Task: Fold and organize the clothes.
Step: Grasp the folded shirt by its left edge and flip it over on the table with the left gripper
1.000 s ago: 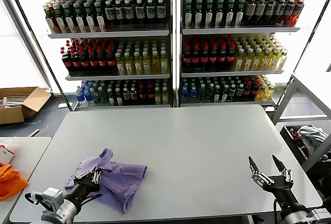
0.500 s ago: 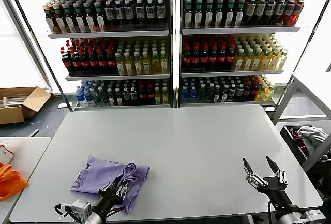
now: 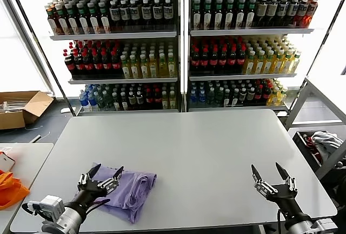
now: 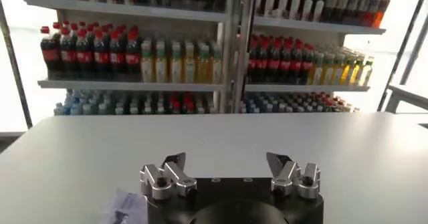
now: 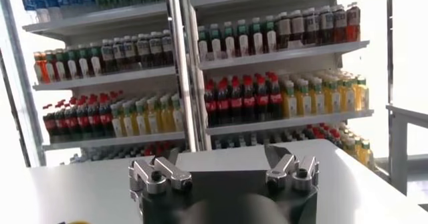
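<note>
Since half a second ago the left tool point(image 3: 101, 175) has released the lavender T-shirt point(image 3: 125, 188) and now should grip it again to go on folding it, while the right tool point(image 3: 271, 178) waits open.

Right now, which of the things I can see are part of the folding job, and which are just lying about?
Part of the job:
- lavender T-shirt, bunched on the table
- left gripper, open beside the shirt
- right gripper, open, holding nothing

Just lying about:
- shelves of bottles
- cardboard box
- orange cloth
</note>
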`<act>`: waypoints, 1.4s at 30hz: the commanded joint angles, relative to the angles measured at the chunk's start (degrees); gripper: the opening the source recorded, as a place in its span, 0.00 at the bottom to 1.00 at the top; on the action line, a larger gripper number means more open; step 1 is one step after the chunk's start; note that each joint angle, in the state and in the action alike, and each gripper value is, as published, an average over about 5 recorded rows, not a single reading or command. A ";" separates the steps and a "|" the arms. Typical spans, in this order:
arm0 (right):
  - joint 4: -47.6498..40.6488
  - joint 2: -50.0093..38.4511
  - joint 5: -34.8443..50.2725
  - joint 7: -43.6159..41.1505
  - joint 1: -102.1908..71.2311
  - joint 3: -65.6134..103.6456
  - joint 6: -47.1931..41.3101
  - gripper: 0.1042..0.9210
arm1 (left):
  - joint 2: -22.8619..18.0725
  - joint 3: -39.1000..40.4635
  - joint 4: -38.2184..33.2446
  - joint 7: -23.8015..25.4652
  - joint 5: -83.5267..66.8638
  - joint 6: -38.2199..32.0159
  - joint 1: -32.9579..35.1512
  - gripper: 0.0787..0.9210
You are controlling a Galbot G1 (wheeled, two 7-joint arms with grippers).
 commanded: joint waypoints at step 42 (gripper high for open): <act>2.38 0.95 -4.80 0.46 0.43 -3.69 -0.87 0.88 | -6.98 -0.93 20.99 -2.27 -3.08 -1.91 -4.72 0.42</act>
